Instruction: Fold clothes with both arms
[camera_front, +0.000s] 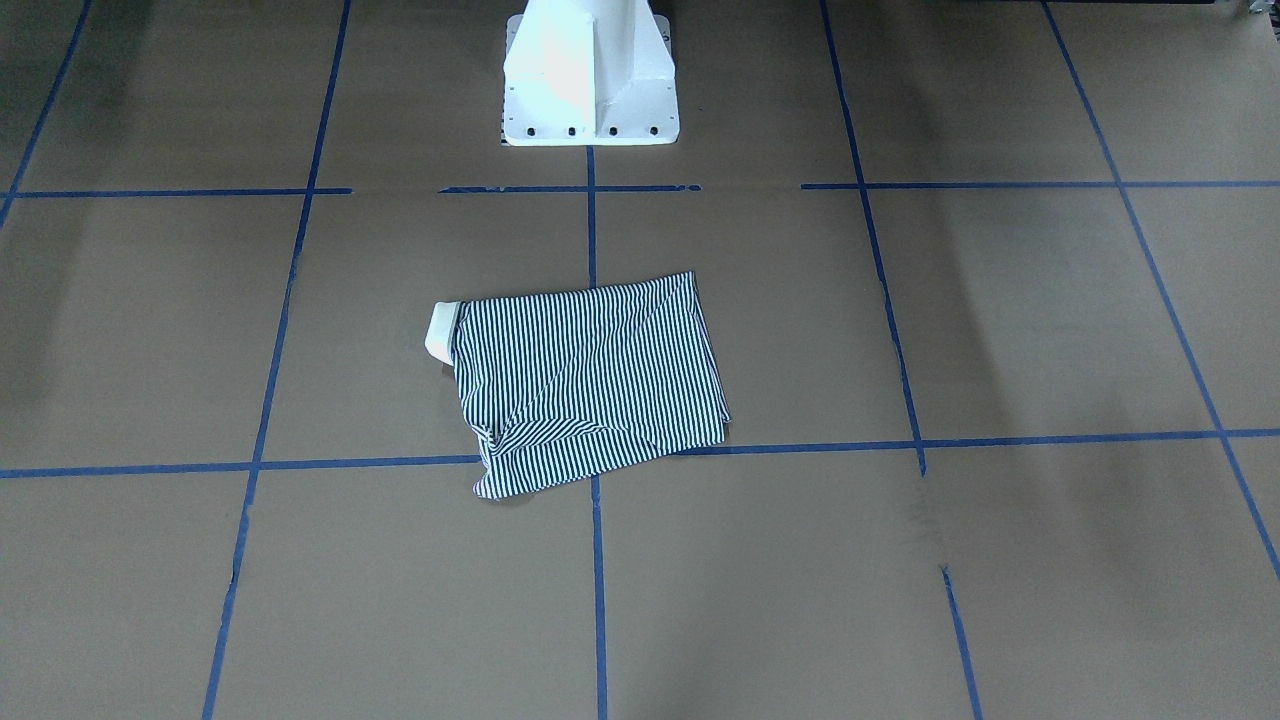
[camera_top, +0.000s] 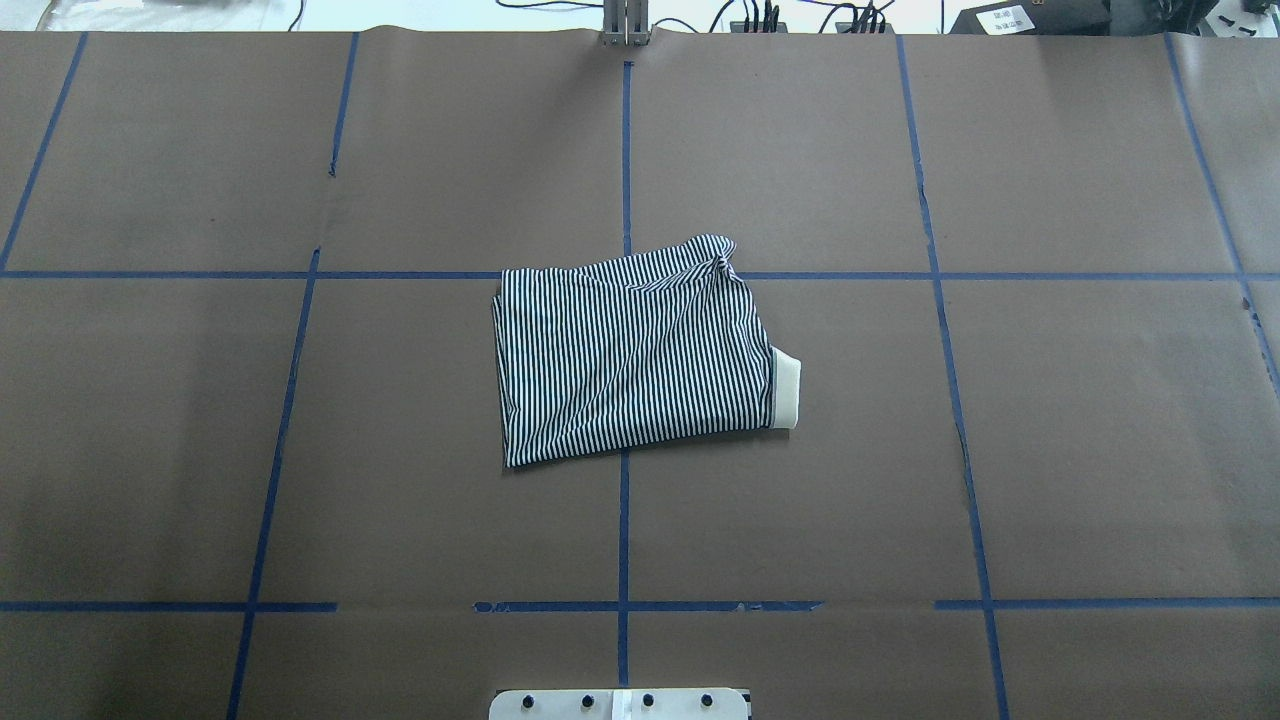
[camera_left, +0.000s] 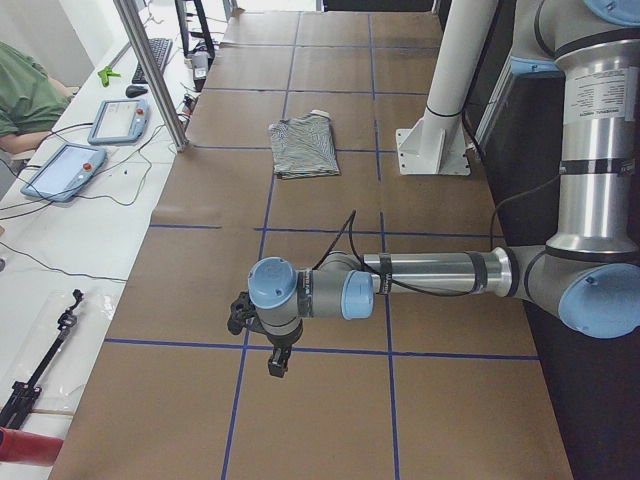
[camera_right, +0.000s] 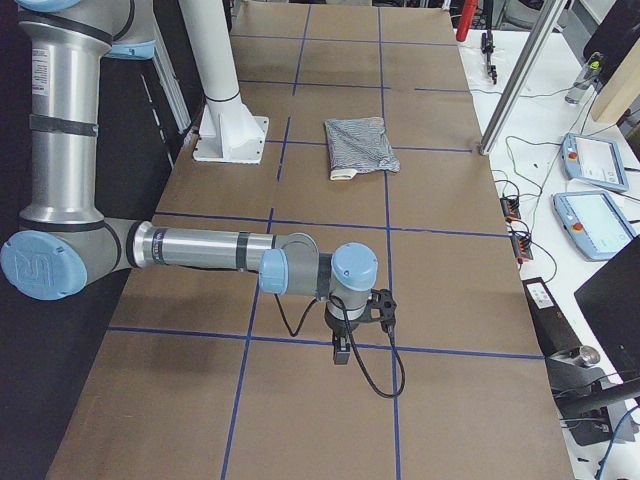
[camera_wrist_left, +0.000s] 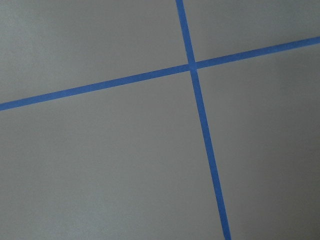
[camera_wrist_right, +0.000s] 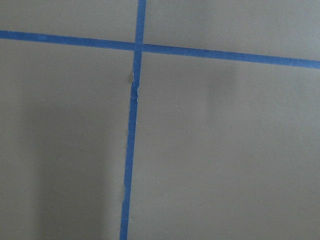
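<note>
My left gripper (camera_left: 277, 360) hangs low over the table (camera_top: 400, 480) at one end, and my right gripper (camera_right: 342, 348) hangs likewise at the other. I cannot tell whether either is parted or closed. Both wrist views show only blue tape (camera_wrist_left: 192, 67) on paper. Judgement: arms are parked clear of the work. Farther off, mid-table, the polo shirt (camera_top: 635, 355) lies as a compact rectangle, cream collar (camera_top: 787, 392) protruding; folding appears complete.
</note>
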